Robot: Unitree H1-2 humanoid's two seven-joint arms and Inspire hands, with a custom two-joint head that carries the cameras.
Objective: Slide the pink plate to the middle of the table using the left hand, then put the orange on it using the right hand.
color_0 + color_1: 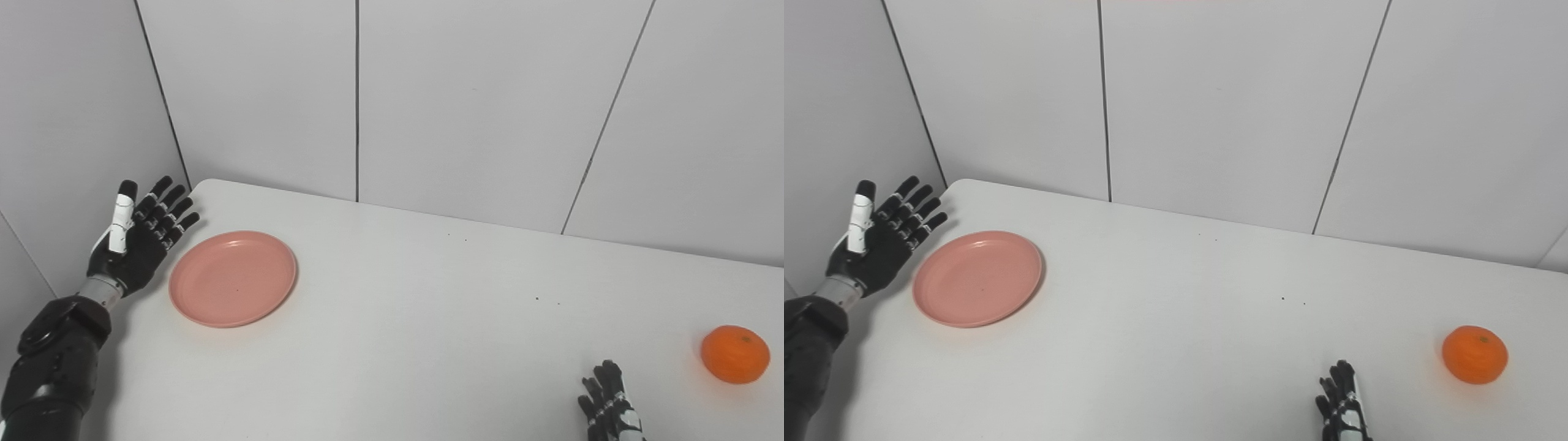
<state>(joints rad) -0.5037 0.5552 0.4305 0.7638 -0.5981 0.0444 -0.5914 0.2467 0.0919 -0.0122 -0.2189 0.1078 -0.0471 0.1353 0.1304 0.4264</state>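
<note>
A pink plate (233,278) lies empty on the left part of the white table (429,318). My left hand (138,236) is open, fingers spread, just left of the plate at the table's left edge, not touching it. An orange (735,354) sits near the table's right edge. My right hand (609,404) is low at the bottom edge, left of the orange and apart from it; only its straight fingers show, holding nothing.
Grey panelled walls (429,92) close in the table at the back and on the left. Bare table surface lies between the plate and the orange.
</note>
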